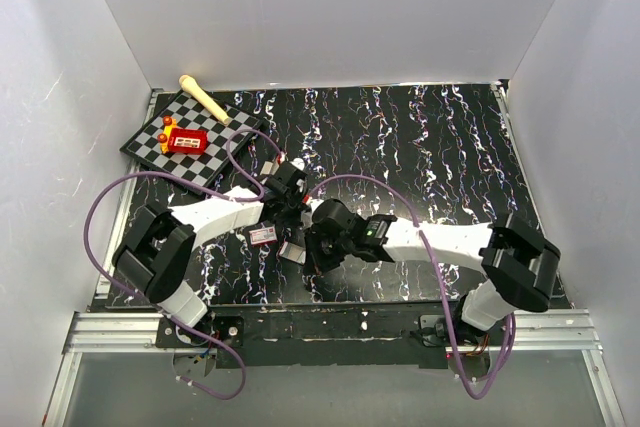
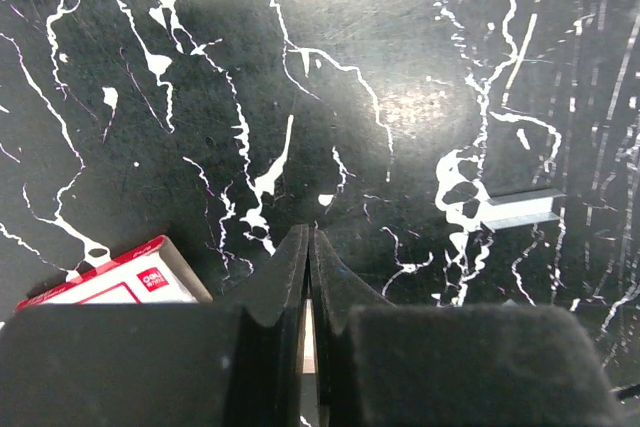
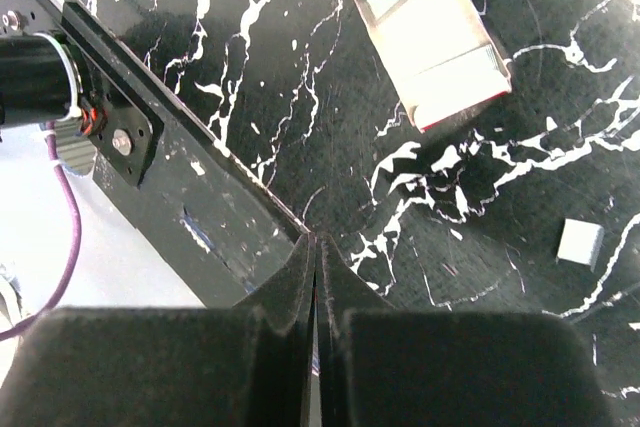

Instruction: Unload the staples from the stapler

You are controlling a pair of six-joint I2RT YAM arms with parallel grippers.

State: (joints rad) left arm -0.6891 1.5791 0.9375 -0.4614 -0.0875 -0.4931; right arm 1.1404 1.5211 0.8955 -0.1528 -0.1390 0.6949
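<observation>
Both arms hang low over the middle of the dark marbled surface (image 2: 350,67). The left arm's fingers (image 2: 285,277) are pressed together with nothing that I can see between them, and the right arm's fingers (image 3: 290,282) are closed and empty the same way.

The staples (image 2: 522,210) lie flat at the right of the left wrist view. They are a thin silvery strip, well apart from the red-and-white box (image 2: 110,282) at lower left. I can't pick out the stapler for certain.

I'd expect that strip to weigh almost nothing. It looks slick, and it would likely snap into pieces if bent or pinched hard. It sits flush, so there is little to get under. I'd pinch it gently across its narrow width, near the middle of its length.
</observation>
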